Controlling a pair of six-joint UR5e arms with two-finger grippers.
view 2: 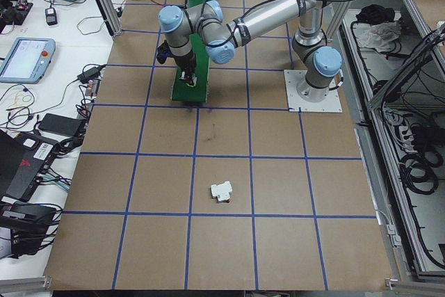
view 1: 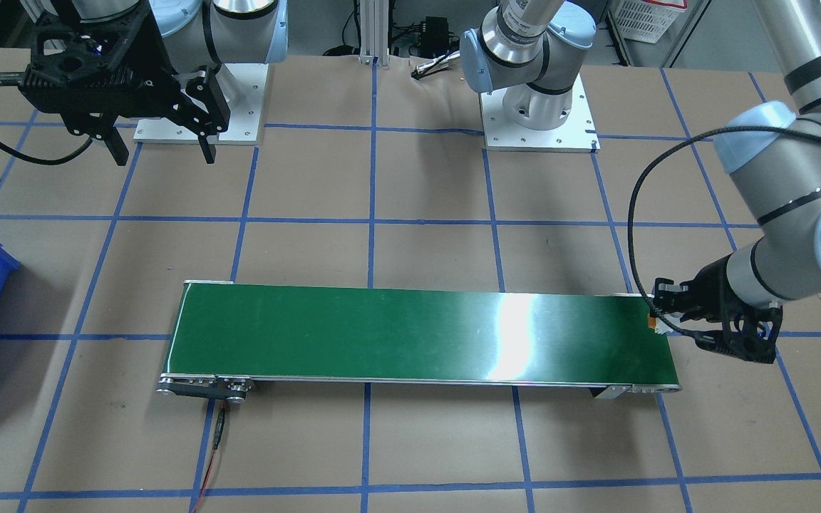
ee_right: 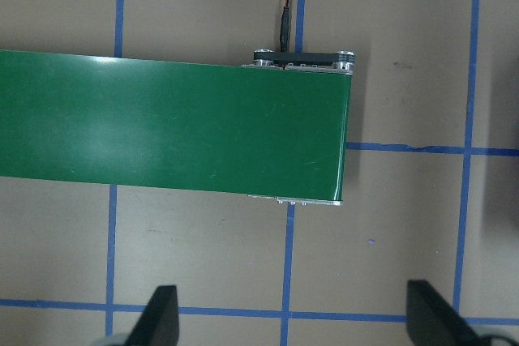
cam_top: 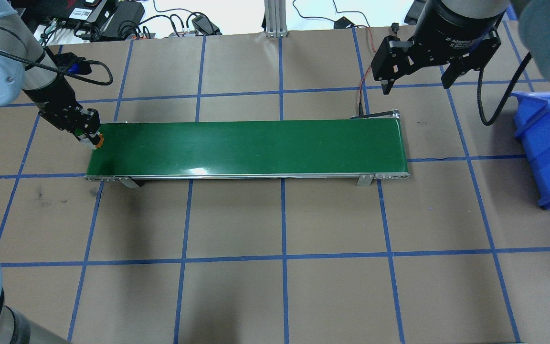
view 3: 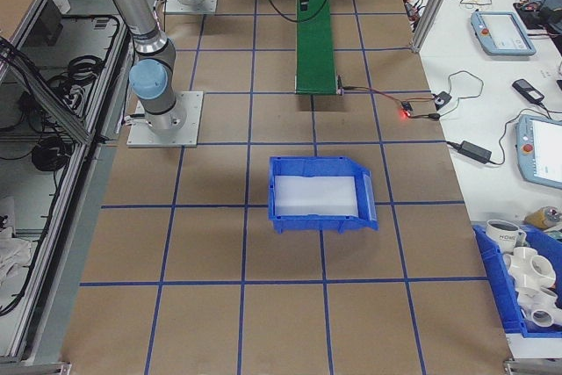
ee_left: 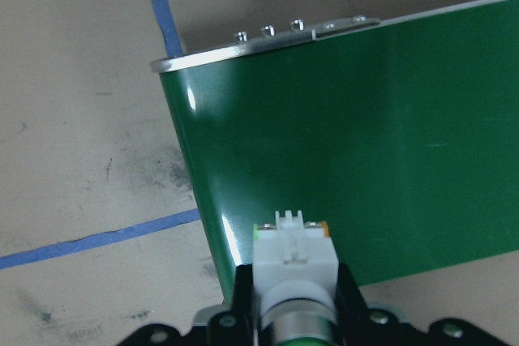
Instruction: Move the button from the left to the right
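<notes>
The button (ee_left: 293,261) has a white body, an orange-brown base and a green cap (cam_top: 94,140). My left gripper (cam_top: 87,132) is shut on it and holds it over the left end of the green conveyor belt (cam_top: 246,145). The front-facing view shows this gripper (view 1: 670,318) at the belt's right end (view 1: 417,331), with the button's orange edge (view 1: 652,322) at the fingertips. My right gripper (cam_top: 416,82) hangs open and empty above the table beyond the belt's right end. Its fingers (ee_right: 158,318) frame the bottom of the right wrist view, with the belt (ee_right: 170,123) below.
A blue bin (cam_top: 542,143) with a white floor stands on the table to the right of the belt, also visible as the bin (view 3: 320,219) in the right view. A white block (view 2: 222,191) lies far left of the belt. A red-black cable (ee_right: 286,6) plugs into the belt's right end.
</notes>
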